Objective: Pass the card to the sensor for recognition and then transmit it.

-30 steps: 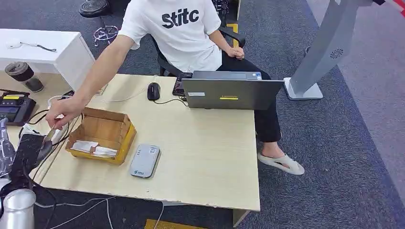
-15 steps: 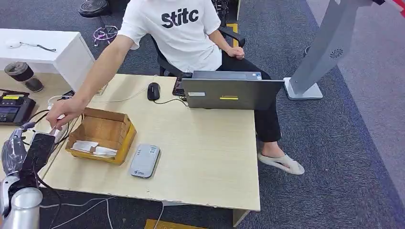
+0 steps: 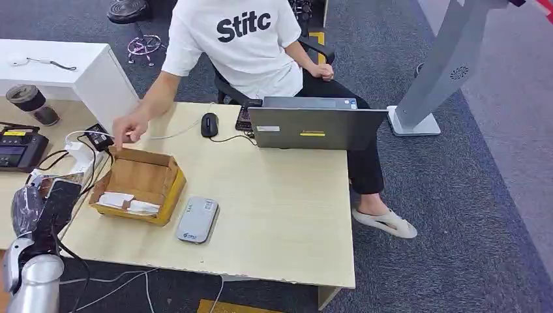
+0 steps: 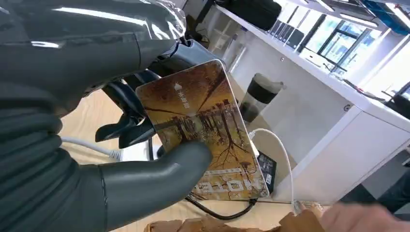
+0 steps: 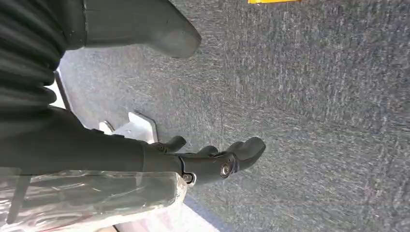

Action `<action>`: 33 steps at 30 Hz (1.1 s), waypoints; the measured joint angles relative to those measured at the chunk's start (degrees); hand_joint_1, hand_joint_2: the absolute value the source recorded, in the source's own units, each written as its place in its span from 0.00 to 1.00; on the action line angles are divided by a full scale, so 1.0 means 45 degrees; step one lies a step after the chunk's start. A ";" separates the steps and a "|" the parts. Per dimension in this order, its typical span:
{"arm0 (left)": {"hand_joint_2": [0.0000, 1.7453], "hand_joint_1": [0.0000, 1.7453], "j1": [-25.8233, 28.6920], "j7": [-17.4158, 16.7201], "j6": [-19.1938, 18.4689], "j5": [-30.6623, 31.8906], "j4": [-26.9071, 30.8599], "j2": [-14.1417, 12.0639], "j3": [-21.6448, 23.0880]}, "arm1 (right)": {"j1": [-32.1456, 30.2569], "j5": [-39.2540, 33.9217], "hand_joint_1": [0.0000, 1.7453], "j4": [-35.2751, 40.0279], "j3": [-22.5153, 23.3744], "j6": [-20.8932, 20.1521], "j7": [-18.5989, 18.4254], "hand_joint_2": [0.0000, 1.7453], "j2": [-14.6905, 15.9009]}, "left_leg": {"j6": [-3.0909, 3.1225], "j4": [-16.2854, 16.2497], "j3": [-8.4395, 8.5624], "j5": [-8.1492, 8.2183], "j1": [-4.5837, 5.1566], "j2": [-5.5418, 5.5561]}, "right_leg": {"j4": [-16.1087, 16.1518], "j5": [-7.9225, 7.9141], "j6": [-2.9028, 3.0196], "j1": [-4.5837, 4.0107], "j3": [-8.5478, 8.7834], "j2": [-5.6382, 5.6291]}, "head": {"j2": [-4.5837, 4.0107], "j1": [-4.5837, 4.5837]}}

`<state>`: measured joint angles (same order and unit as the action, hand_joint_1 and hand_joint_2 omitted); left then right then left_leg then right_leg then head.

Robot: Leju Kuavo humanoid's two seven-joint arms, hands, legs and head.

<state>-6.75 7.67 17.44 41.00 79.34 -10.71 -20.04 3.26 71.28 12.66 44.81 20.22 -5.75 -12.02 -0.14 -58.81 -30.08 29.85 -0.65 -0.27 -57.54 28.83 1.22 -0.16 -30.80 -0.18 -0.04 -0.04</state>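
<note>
Left hand (image 4: 121, 159) pinches the card (image 4: 203, 130) between thumb and dark fingers, face out, likely ready to present it to the sensor (image 3: 197, 220), the grey reader lying near the tabletop's (image 3: 274, 215) front edge beside the cardboard box (image 3: 138, 184). Head view places that hand (image 3: 45, 202) off the tabletop's left edge; wrist view shows the card print and grip. Right hand (image 5: 212, 159) hangs over carpet, fingers loosely curled, holding nothing. A person's hand (image 3: 128, 126) hovers near the back-left corner.
</note>
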 joint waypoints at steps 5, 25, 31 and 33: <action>1.00 1.00 -0.0026 0.0068 0.0010 0.0044 -0.0034 0.0048 0.0077 | 0.0001 0.0015 0.00 0.0000 0.0000 -0.0005 0.0000 1.00 0.0014 | 0.0000 -0.0002 0.0005 0.0000 0.0001 -0.0002 | 0.0001 -0.0001 -0.0001 0.0000 -0.0006 -0.0002 | 0.0000 0.0000; 1.00 1.00 -0.1819 0.0000 -0.0340 0.0816 -0.0019 0.1802 0.4391 | 0.0019 0.0214 0.00 0.0000 0.0000 -0.0044 0.0087 1.00 0.0015 | 0.0002 -0.0019 0.0000 -0.0001 0.0004 -0.0001 | 0.0001 -0.0020 -0.0013 0.0007 -0.0002 -0.0002 | 0.0000 0.0000; 1.00 1.00 -0.2110 -0.0577 -0.1155 0.1360 0.0015 0.1938 0.5749 | 0.0017 0.0233 0.00 0.0000 0.0000 -0.0053 0.0029 1.00 0.0015 | 0.0002 -0.0018 -0.0002 -0.0002 0.0003 0.0008 | 0.0000 -0.0020 -0.0013 0.0006 -0.0005 0.0004 | 0.0000 0.0000; 1.00 1.00 -0.2170 -0.0878 -0.1563 0.1582 0.0015 0.1953 0.6204 | 0.0016 0.0238 0.00 0.0000 0.0000 -0.0063 0.0005 1.00 0.0015 | 0.0002 -0.0018 -0.0001 -0.0002 0.0003 -0.0005 | 0.0000 -0.0021 -0.0012 0.0006 -0.0006 -0.0007 | 0.0000 -0.0005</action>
<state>-16.51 3.72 10.41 48.12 79.41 -1.92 7.87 3.34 72.34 12.66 44.81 19.93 -5.73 -11.96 -0.13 -58.89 -30.09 29.84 -0.64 -0.29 -57.54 28.73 1.16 -0.14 -30.82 -0.21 -0.04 -0.07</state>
